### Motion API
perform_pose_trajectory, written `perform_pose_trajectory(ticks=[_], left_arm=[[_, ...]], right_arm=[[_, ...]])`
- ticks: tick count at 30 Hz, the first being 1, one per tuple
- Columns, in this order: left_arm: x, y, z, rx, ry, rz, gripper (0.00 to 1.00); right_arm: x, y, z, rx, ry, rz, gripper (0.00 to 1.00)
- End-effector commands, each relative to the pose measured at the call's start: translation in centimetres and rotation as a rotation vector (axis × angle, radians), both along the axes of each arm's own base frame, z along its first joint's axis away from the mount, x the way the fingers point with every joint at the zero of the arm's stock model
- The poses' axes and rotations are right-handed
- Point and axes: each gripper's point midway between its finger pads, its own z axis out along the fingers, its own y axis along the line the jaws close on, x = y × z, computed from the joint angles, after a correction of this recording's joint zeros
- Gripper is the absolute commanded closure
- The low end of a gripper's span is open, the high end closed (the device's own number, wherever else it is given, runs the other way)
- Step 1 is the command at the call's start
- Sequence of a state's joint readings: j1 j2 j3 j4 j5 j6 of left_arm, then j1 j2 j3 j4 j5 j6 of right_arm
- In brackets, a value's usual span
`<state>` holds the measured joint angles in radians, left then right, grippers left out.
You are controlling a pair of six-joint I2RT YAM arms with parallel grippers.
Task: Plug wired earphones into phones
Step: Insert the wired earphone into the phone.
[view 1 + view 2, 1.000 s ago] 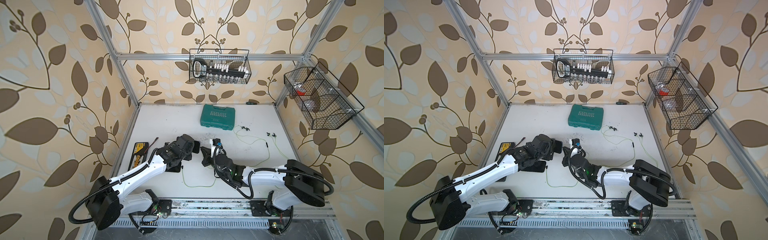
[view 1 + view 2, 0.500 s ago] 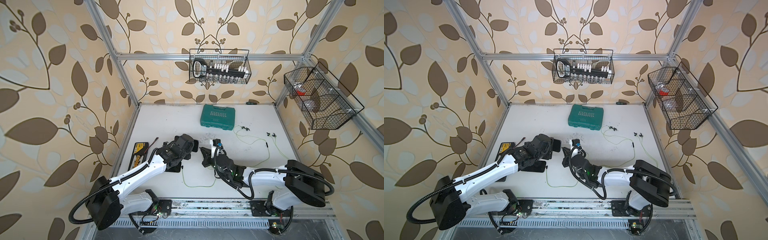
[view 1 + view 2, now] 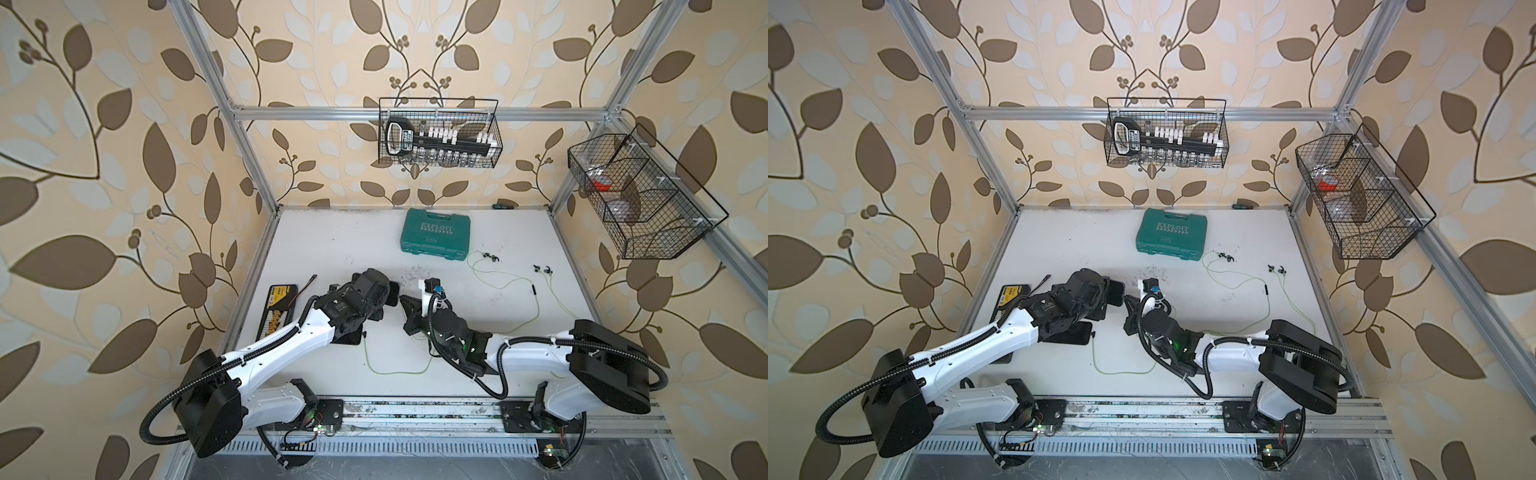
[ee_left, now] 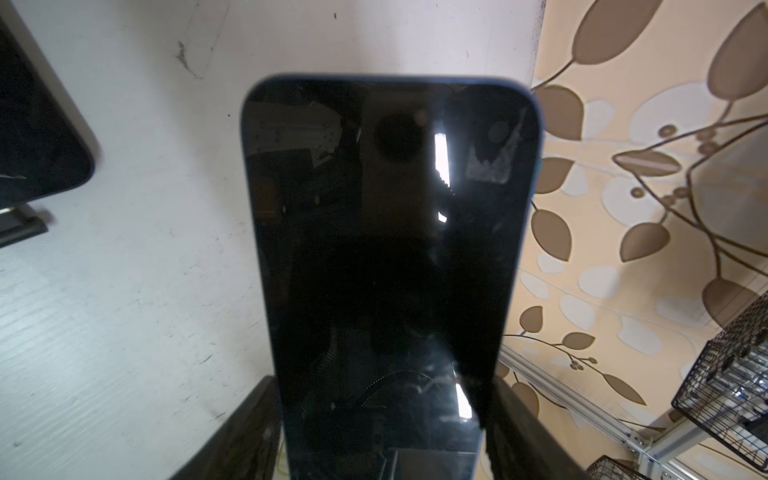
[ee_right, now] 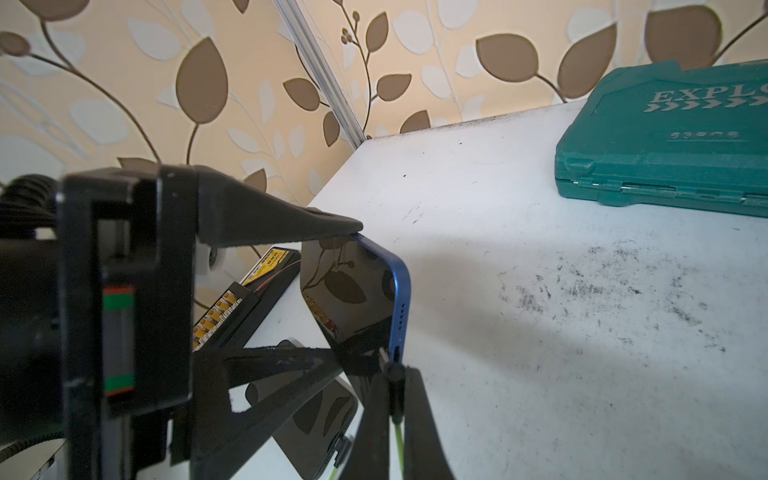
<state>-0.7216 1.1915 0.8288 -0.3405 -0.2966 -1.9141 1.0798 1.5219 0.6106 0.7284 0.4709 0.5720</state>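
My left gripper [image 3: 390, 291] [image 3: 1113, 293] [image 4: 382, 419] holds one of the phones [image 4: 386, 249] [image 5: 360, 286] off the table, its fingers [image 5: 282, 224] clamped on the phone's long blue edges. Right gripper [image 3: 405, 302] [image 3: 1128, 304] [image 5: 394, 376] is shut on the black plug [image 5: 393, 369] of one set of wired earphones. The plug tip sits at the held phone's bottom edge, beside its port. A second phone [image 3: 349, 335] [image 5: 316, 419] lies flat under my left arm with a yellow-green cable [image 3: 395, 370] plugged in. Earbuds [image 3: 488, 257] [image 3: 542, 269] lie at the back right.
A teal toolbox [image 3: 436, 236] [image 5: 673, 137] stands at the back centre. A black-and-yellow bit case [image 3: 277, 309] [image 5: 249, 299] lies along the left edge. Wire baskets [image 3: 438, 133] [image 3: 640, 199] hang on the back and right walls. Thin cables trail across the right half of the table.
My right gripper has edged slightly toward the held phone with the plug. The left arm and its phone have stayed put.
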Motion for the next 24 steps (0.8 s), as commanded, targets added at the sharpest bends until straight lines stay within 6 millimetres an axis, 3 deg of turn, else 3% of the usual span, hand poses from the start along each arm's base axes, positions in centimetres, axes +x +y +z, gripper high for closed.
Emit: perform_pose_trajectory(ticks=[1, 24], left_arm=[[0.95, -0.38, 3.2, -0.029, -0.089, 0.016, 0.63], [0.86, -0.35, 2.86, -0.022, -0.077, 0.016, 0.63]], right_arm=[[0.05, -0.19, -0.12, -0.012, -0.007, -0.008, 1.0], [0.02, -0.73, 0.14, -0.007, -0.022, -0.02, 1.0]])
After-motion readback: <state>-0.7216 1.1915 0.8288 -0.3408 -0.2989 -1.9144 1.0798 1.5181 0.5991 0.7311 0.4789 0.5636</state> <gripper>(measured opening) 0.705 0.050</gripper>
